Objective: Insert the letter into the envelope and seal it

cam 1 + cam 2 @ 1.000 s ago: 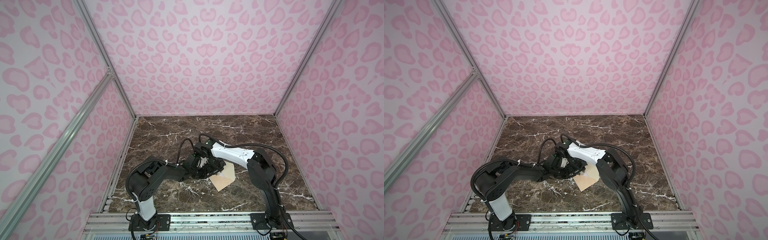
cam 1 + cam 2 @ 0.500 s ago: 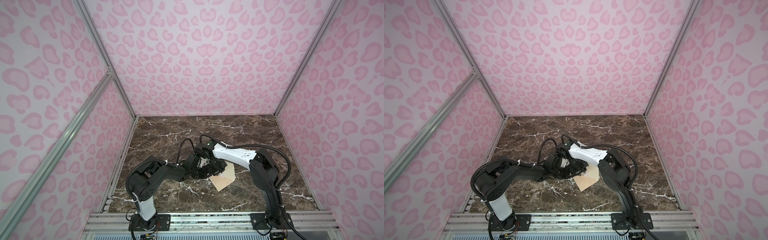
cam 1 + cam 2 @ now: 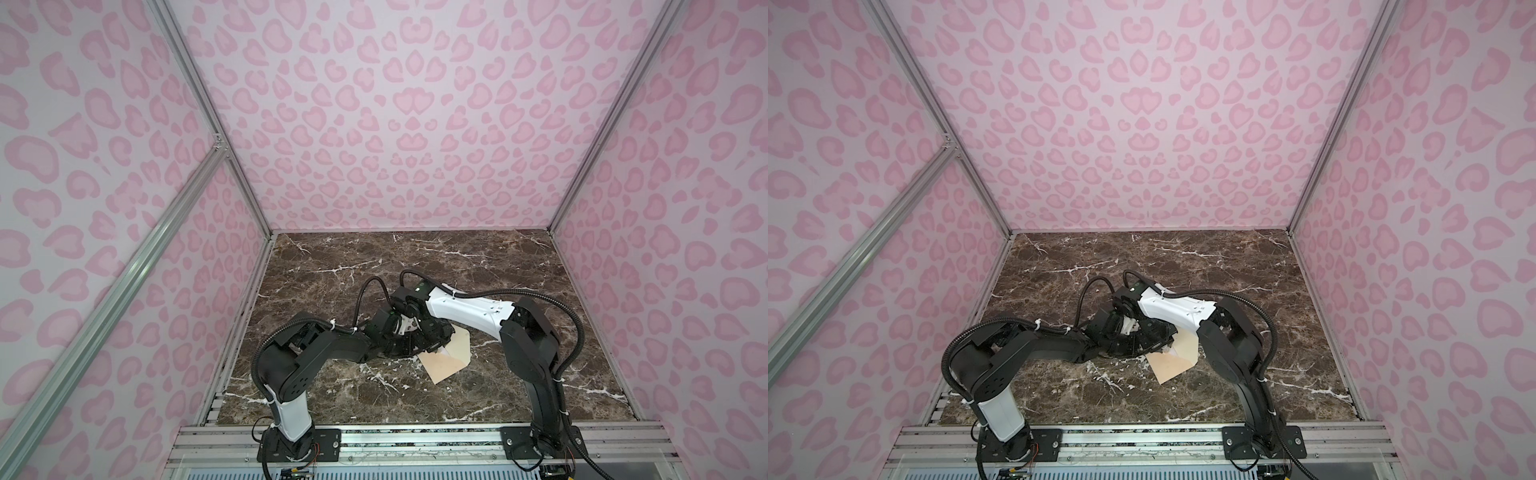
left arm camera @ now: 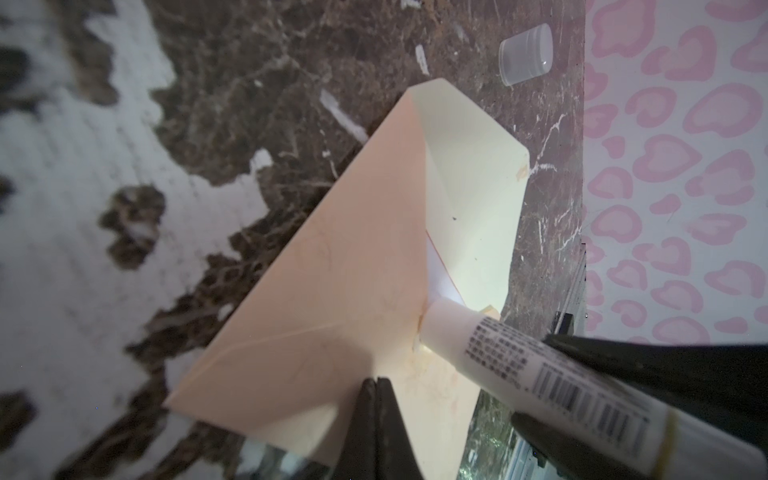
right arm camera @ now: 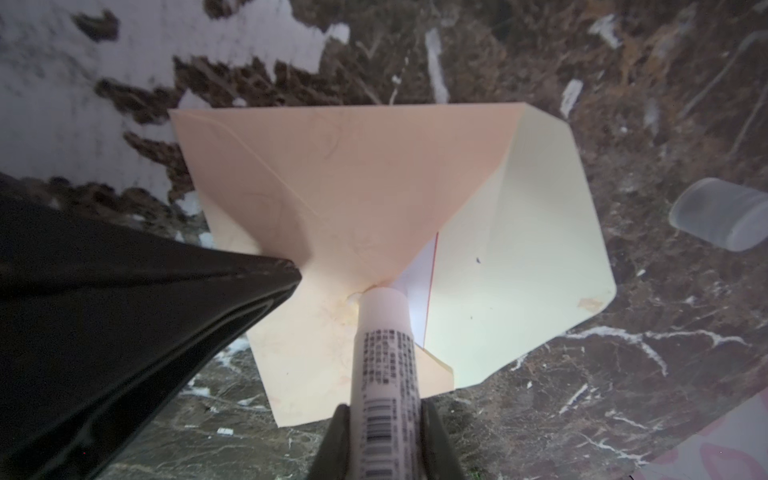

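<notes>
The peach-tan envelope point(image 3: 446, 361) point(image 3: 1169, 365) lies on the marble table with its pale flap point(image 4: 473, 187) point(image 5: 519, 270) folded open. Only a thin white, red-edged strip of the letter point(image 4: 440, 274) point(image 5: 417, 286) shows in the envelope's mouth. My left gripper point(image 4: 376, 380) point(image 5: 297, 270) is shut, with its tips pressing down on the envelope's seamed face point(image 4: 332, 291) point(image 5: 353, 187). My right gripper point(image 5: 384, 411) point(image 4: 536, 378) is shut on a white glue stick point(image 5: 384, 361) point(image 4: 540, 365). The stick's tip touches the envelope where the seams meet at the mouth.
A clear plastic cap point(image 4: 525, 54) point(image 5: 719, 220) lies on its side on the table beyond the flap. Pink patterned walls point(image 3: 415, 124) close in the table on three sides. A metal rail point(image 3: 415, 440) runs along the front edge.
</notes>
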Motion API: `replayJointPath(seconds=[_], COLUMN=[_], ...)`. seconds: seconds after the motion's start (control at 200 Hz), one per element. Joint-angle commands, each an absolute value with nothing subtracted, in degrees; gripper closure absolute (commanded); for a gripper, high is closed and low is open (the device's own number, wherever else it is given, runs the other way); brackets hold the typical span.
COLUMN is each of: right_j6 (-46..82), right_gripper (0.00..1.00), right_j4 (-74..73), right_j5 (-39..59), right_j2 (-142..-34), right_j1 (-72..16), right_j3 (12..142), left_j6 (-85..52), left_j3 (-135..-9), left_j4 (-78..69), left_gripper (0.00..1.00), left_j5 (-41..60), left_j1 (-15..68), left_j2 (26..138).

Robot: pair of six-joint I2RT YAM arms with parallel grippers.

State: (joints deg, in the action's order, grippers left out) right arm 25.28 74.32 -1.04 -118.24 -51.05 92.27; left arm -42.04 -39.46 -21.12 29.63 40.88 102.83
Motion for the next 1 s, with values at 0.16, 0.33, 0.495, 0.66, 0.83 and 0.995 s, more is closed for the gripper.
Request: replayJointPath(seconds=[0.16,0.33,0.495,0.66,0.83,0.995], right_j6=[25.17,25.66,26.28,26.45,26.32,25.88], right_gripper=[1.0,1.0,1.0,1.0,1.0,1.0], right_j4=[82.44,83.06,83.45,83.12,82.27,82.53], right_j5=[-1.31,-2.02,-2.36,-1.94,-1.11,-1.49], right_j2=[-118.52,-116.96,-114.34,-112.53,-113.49,-116.71], right_j1=[-52.82,-52.41,-51.68,-51.68,-51.92,-51.91], right_j3=[90.75,91.88,92.91,91.77,92.34,95.6], left_j6=[-41.22,-41.17,-41.22,-41.31,-41.4,-41.31], left_j3=[-39.93,-39.91,-39.92,-39.91,-40.21,-40.22], left_j4=[-15.47,-15.47,-15.29,-15.2,-14.94,-14.72], left_gripper=[0.96,0.96,0.96,0.96,0.97,0.96], left_j5=[25.66,25.74,25.69,25.43,25.37,25.37], left_j1=[40.48,40.42,40.43,40.43,40.43,40.35], left_j2=[103.35,103.52,103.58,103.57,103.45,103.14])
